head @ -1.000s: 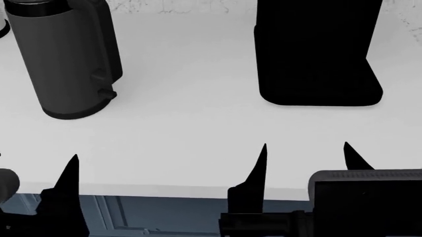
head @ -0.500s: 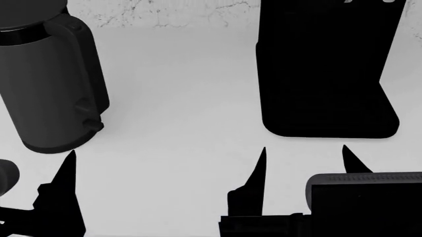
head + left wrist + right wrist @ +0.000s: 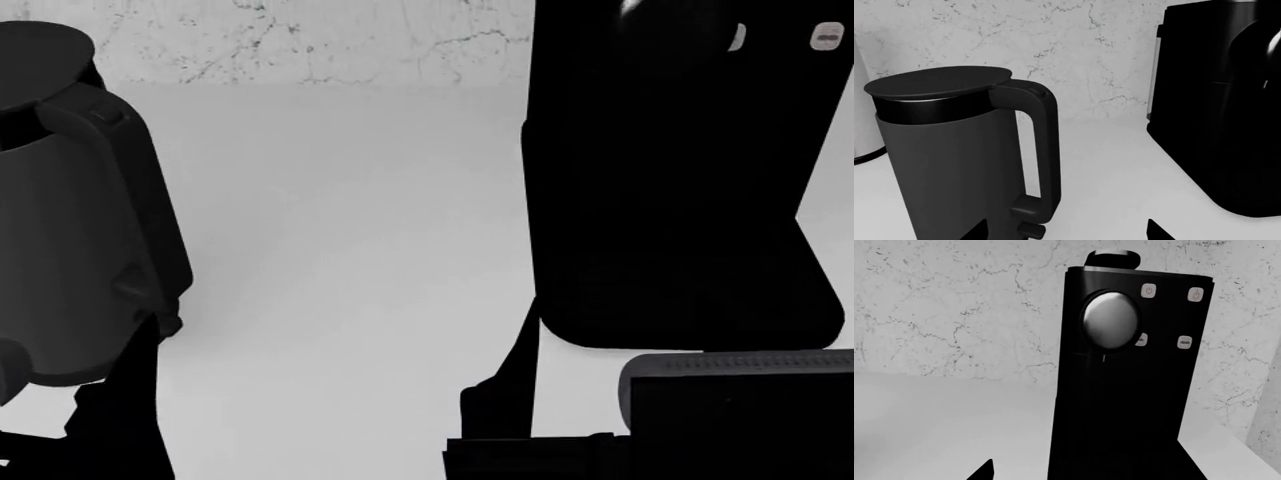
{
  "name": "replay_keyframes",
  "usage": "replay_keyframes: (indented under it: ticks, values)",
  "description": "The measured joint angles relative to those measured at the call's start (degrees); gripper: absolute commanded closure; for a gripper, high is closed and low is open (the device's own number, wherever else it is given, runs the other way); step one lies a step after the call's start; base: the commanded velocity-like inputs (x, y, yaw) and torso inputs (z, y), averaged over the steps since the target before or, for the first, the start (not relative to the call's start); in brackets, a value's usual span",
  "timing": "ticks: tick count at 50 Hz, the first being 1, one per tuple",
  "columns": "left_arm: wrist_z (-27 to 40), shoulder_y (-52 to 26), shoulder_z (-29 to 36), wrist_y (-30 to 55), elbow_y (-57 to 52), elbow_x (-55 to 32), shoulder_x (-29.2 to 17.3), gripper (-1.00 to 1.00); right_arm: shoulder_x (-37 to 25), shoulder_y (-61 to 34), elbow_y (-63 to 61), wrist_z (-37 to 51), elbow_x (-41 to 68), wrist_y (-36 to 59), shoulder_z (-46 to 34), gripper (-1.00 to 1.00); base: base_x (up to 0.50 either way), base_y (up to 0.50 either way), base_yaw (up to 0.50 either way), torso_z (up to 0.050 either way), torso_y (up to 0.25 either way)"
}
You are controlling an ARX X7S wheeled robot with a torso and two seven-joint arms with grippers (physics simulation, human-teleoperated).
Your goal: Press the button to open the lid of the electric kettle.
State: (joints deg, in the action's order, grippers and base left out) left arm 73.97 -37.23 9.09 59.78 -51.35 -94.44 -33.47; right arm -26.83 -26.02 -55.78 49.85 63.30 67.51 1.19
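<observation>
The electric kettle [image 3: 954, 165] is a dark grey tapered cylinder on the white counter, and it also shows at the left edge of the head view [image 3: 67, 230]. Its lid [image 3: 937, 80] lies flat and closed. The button [image 3: 1033, 90] is a small pad at the top of the handle [image 3: 1046, 150]. My left gripper [image 3: 1067, 234] is open and empty, low beside the kettle's base and handle, touching nothing. One of its fingers [image 3: 134, 390] shows in the head view. My right gripper [image 3: 617, 335] is open and empty in front of the black appliance, one finger lost against it.
A big boxy black appliance [image 3: 1127, 380] with a round dial and small buttons stands at the right [image 3: 667, 170], close to my right gripper. A marbled wall [image 3: 1074, 45] backs the counter. A small tab [image 3: 1031, 230] sticks out near the kettle's base. White counter [image 3: 347, 250] lies between kettle and appliance.
The head view has moved forward: kettle and black appliance are larger and lower in frame, and the counter's front edge has left view. Both grippers are closer to them and stay open.
</observation>
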Motion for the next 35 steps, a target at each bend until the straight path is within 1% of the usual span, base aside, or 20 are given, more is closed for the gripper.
replay_keyframes:
  ticks: [8, 25, 35]
  values:
    - [-0.46, 0.29, 0.17, -0.13, -0.51, 0.30, -0.04, -1.00, -0.62, 0.32, 0.08, 0.21, 0.00, -0.86, -0.49, -1.00, 0.15, 0.00, 0.00, 0.000, 0.000]
    - [0.96, -0.81, 1.16, -0.54, -0.86, -1.33, -0.32, -1.00, -1.76, 0.33, 0.53, 0.70, 0.26, -2.06, -1.68, -1.00, 0.12, 0.00, 0.00, 0.000, 0.000]
    - [1.35, -2.79, 2.52, -0.10, 0.25, -1.63, 0.08, -1.00, -2.42, 1.00, 1.04, -0.03, -1.21, -3.51, -2.73, -1.00, 0.12, 0.00, 0.00, 0.000, 0.000]
